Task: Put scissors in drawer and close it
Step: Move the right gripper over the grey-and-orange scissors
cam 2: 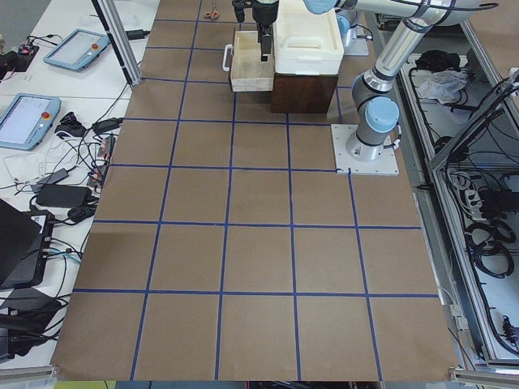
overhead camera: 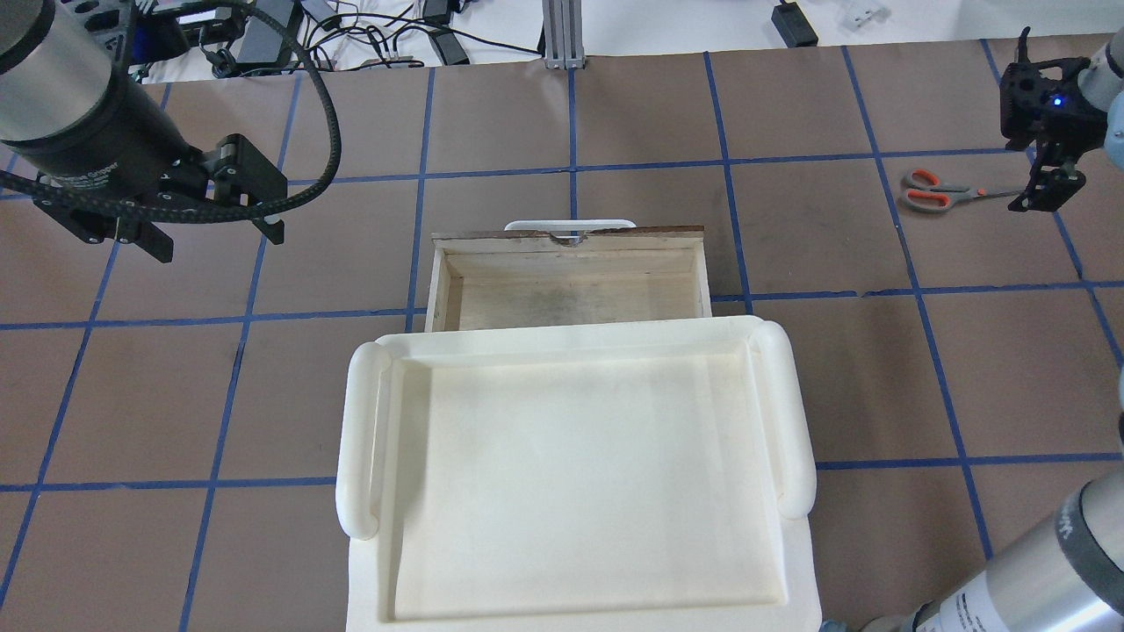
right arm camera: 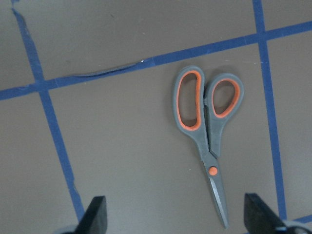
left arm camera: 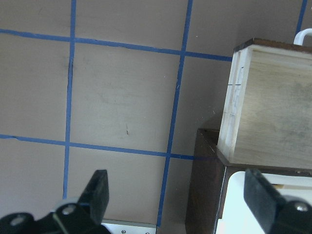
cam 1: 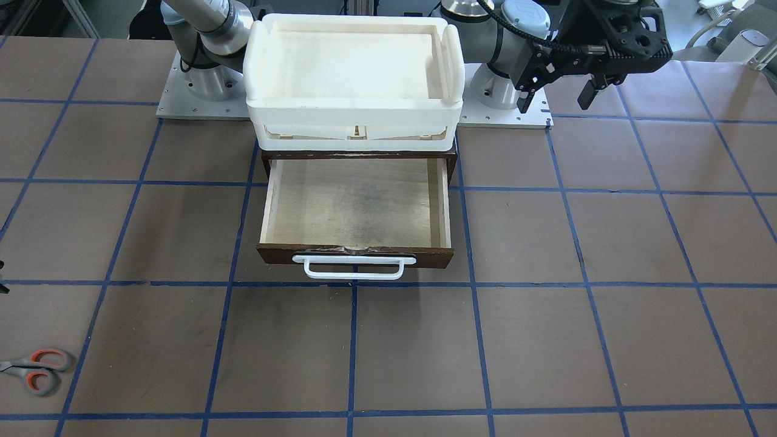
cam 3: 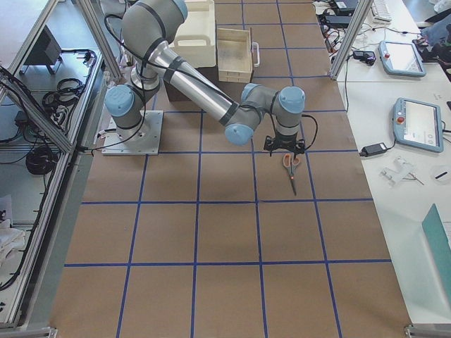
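The scissors [right arm camera: 209, 131] [cam 1: 36, 370], grey with orange-lined loops, lie flat on the brown table, far from the drawer [overhead camera: 935, 191]. My right gripper [right arm camera: 178, 214] is open and hovers just above them, over the blade end [overhead camera: 1036, 189]; the blades lie between its fingers, nearer one finger. The drawer [cam 1: 358, 203] is pulled open and empty, with a dark front and a white handle [cam 1: 354, 268]; it also shows in the overhead view [overhead camera: 571, 281]. My left gripper [overhead camera: 219, 241] is open and empty, held above the table beside the drawer unit [left arm camera: 178, 195].
A white plastic tray [cam 1: 255, 67] sits on top of the dark cabinet that holds the drawer. Both arm base plates [cam 1: 194, 109] stand behind it. Blue tape lines grid the table. Tablets [cam 3: 412, 123] and cables lie on side benches.
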Tool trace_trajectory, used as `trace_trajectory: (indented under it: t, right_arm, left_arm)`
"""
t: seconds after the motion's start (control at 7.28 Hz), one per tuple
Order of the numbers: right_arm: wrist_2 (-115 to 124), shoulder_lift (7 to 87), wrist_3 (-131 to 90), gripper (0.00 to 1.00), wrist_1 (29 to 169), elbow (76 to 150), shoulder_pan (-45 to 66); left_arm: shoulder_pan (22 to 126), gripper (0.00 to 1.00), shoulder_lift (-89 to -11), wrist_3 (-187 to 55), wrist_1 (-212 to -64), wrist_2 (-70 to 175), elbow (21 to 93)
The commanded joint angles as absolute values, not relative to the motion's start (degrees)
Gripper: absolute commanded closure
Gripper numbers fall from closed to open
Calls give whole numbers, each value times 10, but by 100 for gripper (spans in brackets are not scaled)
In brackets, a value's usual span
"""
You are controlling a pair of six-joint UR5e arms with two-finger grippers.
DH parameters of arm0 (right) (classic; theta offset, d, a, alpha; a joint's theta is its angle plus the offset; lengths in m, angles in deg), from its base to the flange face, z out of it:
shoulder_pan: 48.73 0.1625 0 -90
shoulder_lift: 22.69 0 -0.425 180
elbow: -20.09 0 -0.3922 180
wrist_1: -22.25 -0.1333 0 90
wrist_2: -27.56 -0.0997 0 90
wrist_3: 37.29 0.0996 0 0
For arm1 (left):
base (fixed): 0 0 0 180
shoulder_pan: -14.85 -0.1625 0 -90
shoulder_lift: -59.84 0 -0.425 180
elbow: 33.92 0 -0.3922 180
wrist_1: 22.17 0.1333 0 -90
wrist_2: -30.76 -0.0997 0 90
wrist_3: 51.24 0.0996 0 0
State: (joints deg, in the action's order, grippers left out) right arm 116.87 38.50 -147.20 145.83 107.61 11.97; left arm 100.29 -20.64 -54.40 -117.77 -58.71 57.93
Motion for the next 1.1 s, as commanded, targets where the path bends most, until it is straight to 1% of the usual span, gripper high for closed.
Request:
trace_trajectory:
  t: [0.0, 0.41, 0.96]
  right_arm:
    - [1167, 325, -1539, 4, 1469, 1023, 118]
    - [1158, 275, -1563, 3, 1470, 993, 118]
    - [1131, 255, -1583, 5, 1469, 994, 119]
  left_arm:
    - [1004, 0, -206, -544, -1178, -587, 579]
    - [1004, 0, -207, -544, -1179, -589, 579]
    - [1005, 0, -205, -544, -1177, -587, 584]
